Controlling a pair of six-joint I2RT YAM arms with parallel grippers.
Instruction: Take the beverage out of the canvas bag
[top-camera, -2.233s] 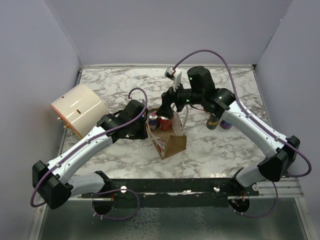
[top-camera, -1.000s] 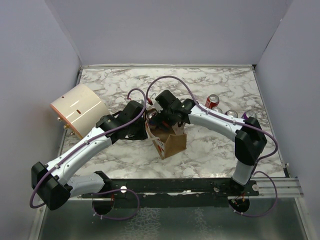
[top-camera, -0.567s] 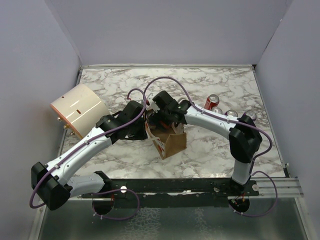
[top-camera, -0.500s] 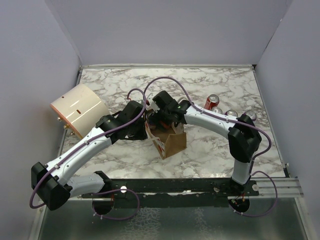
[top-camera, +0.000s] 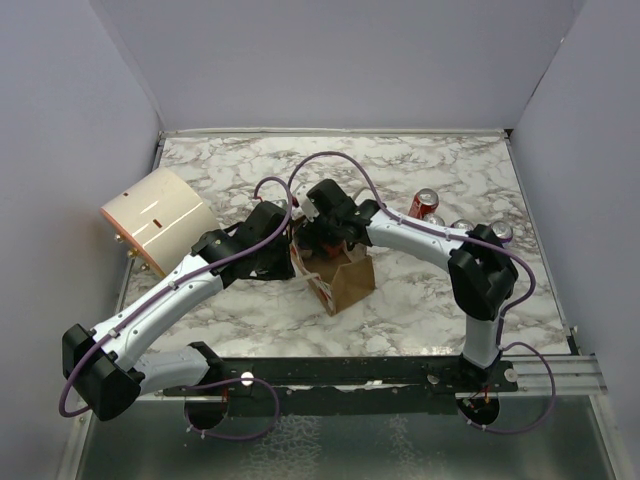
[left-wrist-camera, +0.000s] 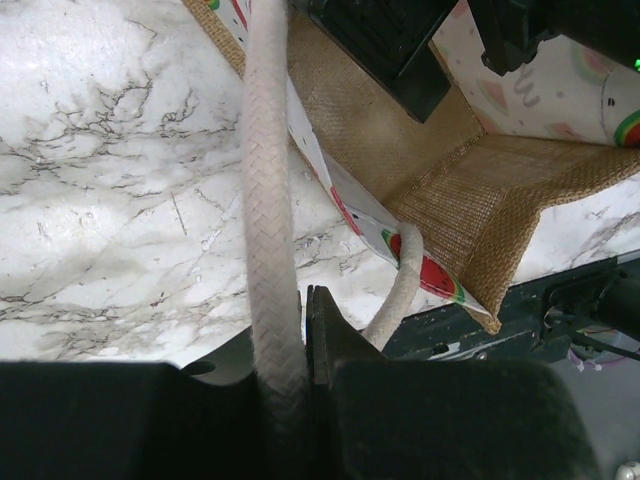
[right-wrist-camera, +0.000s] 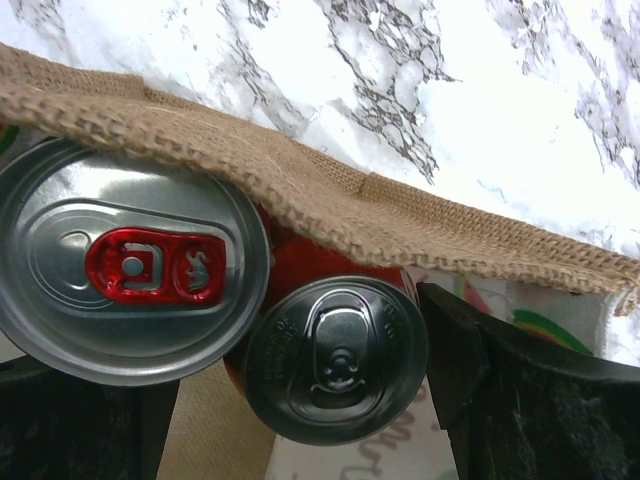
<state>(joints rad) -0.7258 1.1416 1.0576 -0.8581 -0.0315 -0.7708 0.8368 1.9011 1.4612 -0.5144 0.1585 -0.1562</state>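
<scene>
My left arm (top-camera: 170, 290) reaches from the lower left of the top view up to the centre. My left claw (left-wrist-camera: 285, 335) is clenched on the white braided rope handle (left-wrist-camera: 268, 200) of the small brown burlap canvas bag (top-camera: 350, 285). In the left wrist view the rope runs straight up the frame from between my fingers (left-wrist-camera: 325, 330).

My right arm (top-camera: 430, 238) arcs in from the lower right to the centre, where my right claw (right-wrist-camera: 300, 395) points down into the bag's open mouth. Its jaws are spread, one dark finger at the lower right of the right wrist view and the other at the lower left. Two cans stand side by side inside the bag between them. A red beverage can with a dull grey lid (right-wrist-camera: 335, 355) sits at lower centre, just beside the right-hand finger. A wider can with a bright silver lid and a red pull tab (right-wrist-camera: 130, 265) is at the left. The bag's frayed woven rim crosses above both lids and covers the wider one's upper edge.

On the white-and-grey marble table (top-camera: 240, 160), a large cream cylinder (top-camera: 155, 222) lies at the left, well apart from the bag. At the right stand a red can (top-camera: 423, 203) and three silver-topped cans (top-camera: 462, 228), close behind my right arm.

The bag's white panel carries red-and-green watermelon slices (left-wrist-camera: 435, 278). The grey script at the upper right of the left wrist view is too cut off to read.
</scene>
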